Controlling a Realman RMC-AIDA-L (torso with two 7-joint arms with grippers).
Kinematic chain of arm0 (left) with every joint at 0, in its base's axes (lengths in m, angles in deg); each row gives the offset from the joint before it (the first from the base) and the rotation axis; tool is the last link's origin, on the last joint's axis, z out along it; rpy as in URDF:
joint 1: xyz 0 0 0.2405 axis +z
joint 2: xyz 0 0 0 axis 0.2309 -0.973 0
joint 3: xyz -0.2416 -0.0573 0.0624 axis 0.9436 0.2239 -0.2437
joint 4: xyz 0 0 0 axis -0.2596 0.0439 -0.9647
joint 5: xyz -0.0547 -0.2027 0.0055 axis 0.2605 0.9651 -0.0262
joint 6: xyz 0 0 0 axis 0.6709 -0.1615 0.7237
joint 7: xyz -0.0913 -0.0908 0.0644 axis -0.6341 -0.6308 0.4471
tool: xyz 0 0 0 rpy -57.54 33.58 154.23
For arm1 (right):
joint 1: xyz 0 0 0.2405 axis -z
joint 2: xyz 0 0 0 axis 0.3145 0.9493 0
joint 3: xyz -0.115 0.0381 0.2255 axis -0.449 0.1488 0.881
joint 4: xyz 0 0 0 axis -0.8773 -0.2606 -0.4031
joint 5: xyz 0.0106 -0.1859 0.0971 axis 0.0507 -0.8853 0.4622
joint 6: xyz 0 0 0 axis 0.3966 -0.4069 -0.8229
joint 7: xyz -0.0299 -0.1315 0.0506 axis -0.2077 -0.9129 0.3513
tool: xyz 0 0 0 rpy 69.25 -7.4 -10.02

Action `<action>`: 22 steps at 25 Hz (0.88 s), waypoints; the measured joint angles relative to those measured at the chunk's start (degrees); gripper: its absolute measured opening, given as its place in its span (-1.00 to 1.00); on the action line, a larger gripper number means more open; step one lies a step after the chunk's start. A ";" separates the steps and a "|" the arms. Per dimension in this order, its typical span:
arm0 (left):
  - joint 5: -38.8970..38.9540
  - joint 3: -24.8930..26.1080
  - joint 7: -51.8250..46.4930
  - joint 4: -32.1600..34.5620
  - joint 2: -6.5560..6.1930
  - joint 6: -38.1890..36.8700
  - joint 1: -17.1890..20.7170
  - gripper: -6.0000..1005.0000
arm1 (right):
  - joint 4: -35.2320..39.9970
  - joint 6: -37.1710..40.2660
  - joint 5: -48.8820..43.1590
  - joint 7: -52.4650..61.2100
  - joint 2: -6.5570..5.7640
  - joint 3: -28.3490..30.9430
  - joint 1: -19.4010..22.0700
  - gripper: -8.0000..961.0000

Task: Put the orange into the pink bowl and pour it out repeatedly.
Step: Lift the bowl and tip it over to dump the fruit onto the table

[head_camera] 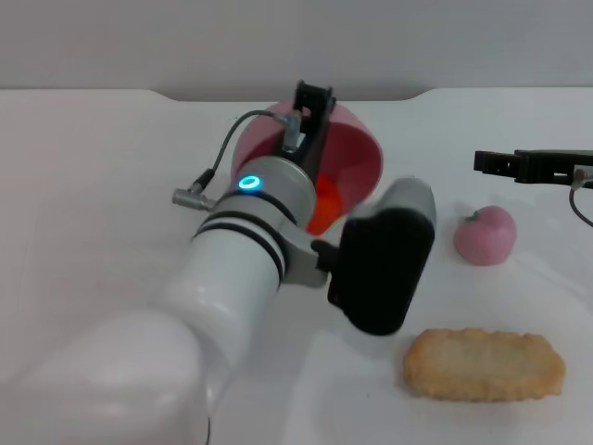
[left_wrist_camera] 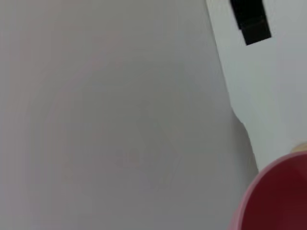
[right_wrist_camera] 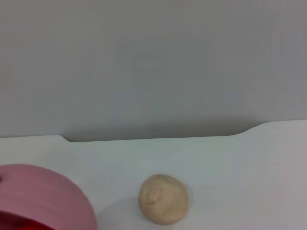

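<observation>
The pink bowl [head_camera: 357,153] is held tilted, clamped at its rim by the left gripper [head_camera: 310,116]; the orange [head_camera: 326,206] is seen inside.
A beige ball [right_wrist_camera: 163,199] is shown only in the right wrist view; the right gripper is part open.

The head view looks forward and down from above the white table [head_camera: 111,167], close behind the left arm, whose wrist fills the lower left and hides part of the pink bowl [head_camera: 357,148]. The left wrist view sits very near that bowl, catching only a curved piece of its rim [left_wrist_camera: 273,191] at one corner, and faces mostly the grey wall, with the table edge and a dark piece of the right gripper [left_wrist_camera: 252,21] farther off. The right wrist view looks low across the table toward the wall, the bowl's outer side [right_wrist_camera: 43,191] close by. All three views share the bowl, the table and the wall.
</observation>
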 joint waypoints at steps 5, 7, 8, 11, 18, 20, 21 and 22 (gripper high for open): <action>-4.98 -1.25 0.85 -0.44 -0.08 -0.15 0.66 -0.90 | -0.27 -0.09 0.00 0.13 0.00 -0.23 -0.17 0.26; -8.71 -1.97 1.03 -1.25 -0.06 0.25 0.96 -0.90 | -0.35 -0.13 -0.01 0.16 0.00 -0.45 -0.23 0.26; -8.71 -1.97 1.03 -1.25 -0.06 0.25 0.96 -0.90 | -0.35 -0.13 -0.01 0.16 0.00 -0.45 -0.23 0.26; -10.38 -2.22 0.97 -1.59 -0.05 0.32 1.17 -0.90 | -0.36 -0.41 -0.01 0.16 0.00 -0.57 -0.25 0.25; -15.47 -3.88 1.29 -3.43 0.04 0.20 1.33 -0.90 | -0.20 -0.73 -0.01 0.15 0.06 -0.67 -0.25 0.28; -16.27 -3.91 1.03 -3.77 0.07 0.20 1.33 -0.90 | -0.18 -0.77 -0.01 0.15 0.07 -0.75 -0.29 0.28; -16.27 -3.91 1.03 -3.77 0.07 0.20 1.33 -0.90 | -0.11 -0.81 -0.01 0.15 0.08 -0.79 -0.29 0.29; -16.27 -3.91 1.03 -3.77 0.07 0.20 1.33 -0.90 | -0.11 -0.81 -0.01 0.15 0.08 -0.79 -0.29 0.29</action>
